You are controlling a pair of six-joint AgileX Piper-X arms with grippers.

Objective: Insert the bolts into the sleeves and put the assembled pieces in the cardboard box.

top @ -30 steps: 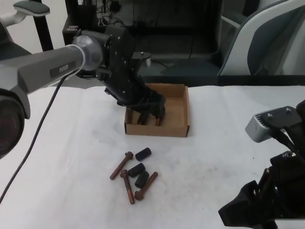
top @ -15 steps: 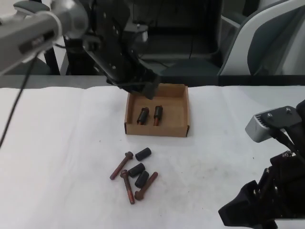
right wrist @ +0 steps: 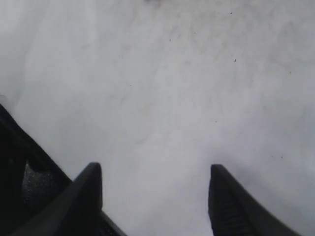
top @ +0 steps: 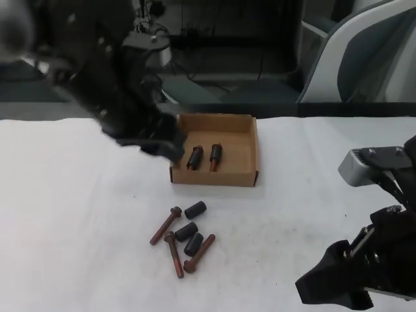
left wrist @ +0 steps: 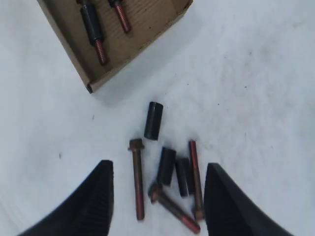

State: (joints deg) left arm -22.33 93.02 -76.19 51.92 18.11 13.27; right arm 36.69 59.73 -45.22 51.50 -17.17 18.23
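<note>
Cardboard box (top: 214, 177) with two assembled pieces (top: 195, 157), loose bolts (left wrist: 138, 182) before spread left gripper (left wrist: 158, 166), right gripper (right wrist: 155, 168) spread

The white surface (top: 312, 182) is carrying a cardboard box (top: 214, 177) toward its far side. Nearer the camera, a loose cluster is lying on the cloth. One sleeve (top: 195, 209) is sitting closest to the box, with a second sleeve (top: 186, 231) and a third sleeve (top: 193, 244) just in front of it. A bolt (top: 166, 225) is lying at the left, a second bolt (top: 174, 255) is lying below it, and a third bolt (top: 199, 253) is resting just beside the third sleeve.
</note>
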